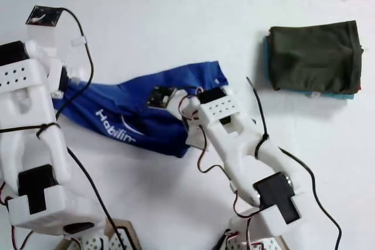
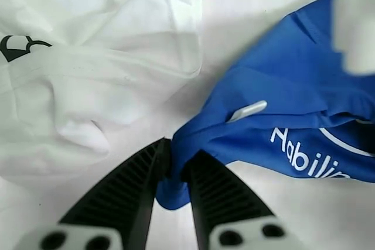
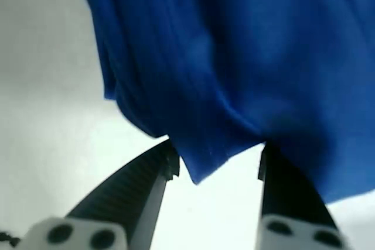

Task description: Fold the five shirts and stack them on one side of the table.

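While both arms bear on it, the blue shirt (image 1: 140, 115) lies unfolded on the white counter (image 1: 176, 21), running from centre toward 9 o'clock in the high view.

Blue shirt, one: royal blue, white lettering and a curved white line, crumpled into a long bunched strip.
- End at 9 o'clock: a gathered corner pinched tight in the left gripper (image 2: 176, 156), whose black ribbed fingers (image 2: 129, 185) stand narrow with cloth between them.
- Edge toward 5 o'clock: a hanging fold (image 3: 234, 57) sits between the right gripper's (image 3: 217, 159) wide-spread fingers (image 3: 135, 185), which do not clamp it.

White shirt (image 2: 88, 68), one: rumpled, black print at one edge, just beside the blue shirt's pinched end.

Folded stack at 2 o'clock, three shirts counted: olive-green shirt (image 1: 313, 57) on top, teal and red shirts beneath, showing as thin edges.

Shirts counted overall: five.
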Controlling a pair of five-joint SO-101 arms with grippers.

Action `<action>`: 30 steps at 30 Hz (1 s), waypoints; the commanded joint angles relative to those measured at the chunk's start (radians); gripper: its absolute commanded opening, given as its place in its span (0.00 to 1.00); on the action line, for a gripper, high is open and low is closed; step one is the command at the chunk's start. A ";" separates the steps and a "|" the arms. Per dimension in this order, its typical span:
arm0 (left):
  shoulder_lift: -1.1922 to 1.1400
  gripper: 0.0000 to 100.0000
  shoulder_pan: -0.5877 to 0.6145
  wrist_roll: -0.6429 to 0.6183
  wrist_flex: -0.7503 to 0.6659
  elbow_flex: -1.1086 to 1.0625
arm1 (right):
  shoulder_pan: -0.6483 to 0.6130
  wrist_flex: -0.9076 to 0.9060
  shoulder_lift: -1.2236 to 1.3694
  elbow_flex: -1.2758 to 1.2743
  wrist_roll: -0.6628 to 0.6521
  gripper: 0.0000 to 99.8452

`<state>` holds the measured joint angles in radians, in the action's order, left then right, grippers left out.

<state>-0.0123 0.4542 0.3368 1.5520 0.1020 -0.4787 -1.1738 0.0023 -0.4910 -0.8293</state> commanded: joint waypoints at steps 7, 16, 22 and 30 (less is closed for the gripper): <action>0.046 0.03 0.008 0.006 -0.002 0.005 | 0.015 0.027 0.008 0.078 0.077 0.01; 0.048 0.03 0.008 0.006 0.006 0.012 | 0.025 -0.064 -0.107 0.249 0.141 0.02; 0.054 0.03 0.002 0.005 0.011 0.016 | 0.025 -0.074 -0.254 0.295 0.218 0.02; 0.054 0.03 -0.020 0.005 0.210 0.214 | 0.025 -0.019 -0.369 0.298 0.238 0.02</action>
<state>-0.0123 0.4511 0.3368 1.6809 0.1880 -0.4634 -1.2306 -0.2816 -0.2409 -0.6007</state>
